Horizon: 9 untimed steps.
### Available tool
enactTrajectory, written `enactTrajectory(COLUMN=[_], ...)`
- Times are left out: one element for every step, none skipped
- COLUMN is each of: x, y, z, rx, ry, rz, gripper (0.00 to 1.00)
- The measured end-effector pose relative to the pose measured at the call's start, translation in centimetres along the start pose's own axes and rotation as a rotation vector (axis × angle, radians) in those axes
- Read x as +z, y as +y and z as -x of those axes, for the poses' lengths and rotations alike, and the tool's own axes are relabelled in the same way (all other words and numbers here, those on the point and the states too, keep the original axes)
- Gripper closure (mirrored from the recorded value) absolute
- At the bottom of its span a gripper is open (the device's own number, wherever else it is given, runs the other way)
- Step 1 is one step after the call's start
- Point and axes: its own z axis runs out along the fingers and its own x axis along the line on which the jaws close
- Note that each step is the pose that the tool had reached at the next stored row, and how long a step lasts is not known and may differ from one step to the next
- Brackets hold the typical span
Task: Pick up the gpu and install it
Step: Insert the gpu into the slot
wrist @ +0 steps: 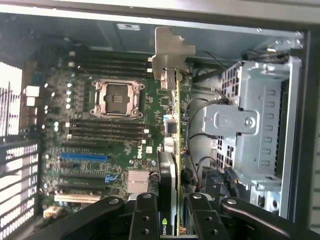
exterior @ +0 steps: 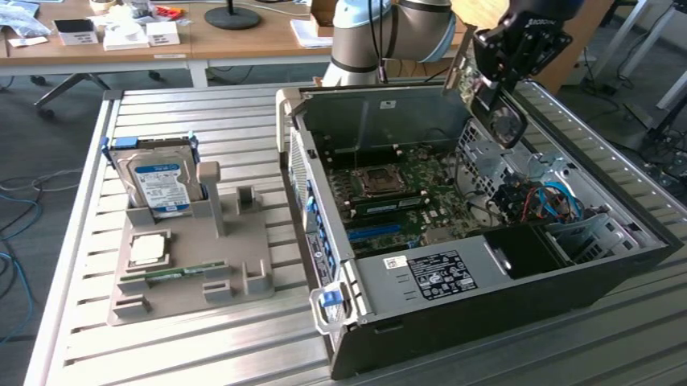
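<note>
While the gripper (exterior: 503, 79) hangs over the open computer case (exterior: 601, 265), its fingers are closed partway onto the gpu (exterior: 507, 119) and pinch the thin card by its two flat faces. The card is held upright above the case's far end, toward the exterior view's right, its round fan facing outward. It is not seated in any slot.

Seen from the wrist, the gpu (wrist: 172, 150) shows edge-on between the black fingers (wrist: 145, 215), and its silvery bracket (wrist: 170, 55) sits at the end away from the gripper (wrist: 171, 200). It lines up between the motherboard (wrist: 100, 140) and the grey drive cage (wrist: 250, 130).

On the slatted tabletop (exterior: 215, 354), to the exterior view's left of the case, a grey holder (exterior: 183, 281) carries the blue-labelled hard drive (exterior: 159, 183) upright and a green memory stick (exterior: 172, 273) lying flat — both well apart from the gripper.
</note>
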Motion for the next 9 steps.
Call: enactTrajectory(x=[0.01,0.03,0.04,0.06,0.07,0.08,0.09,0.1,0.12], y=[0.0,0.0,0.0,0.0,0.0,0.0,0.0,0.0,0.0], z=[0.0,0.0,0.0,0.0,0.0,0.0,0.0,0.0,0.0], rx=[-0.018,-0.036,-0.054,-0.072,-0.091,-0.109,-0.127,-0.145,-0.163], ry=[0.0012,0.0023,0.0035,0.0046,0.0058,0.0069,0.0081,0.0093,0.0105], rz=[0.0004,0.001,0.0014,0.0018,0.0022,0.0026,0.003,0.0034,0.0038], gripper=[0.73,0.73,0.73,0.73,0.73,0.73,0.73,0.73,0.73])
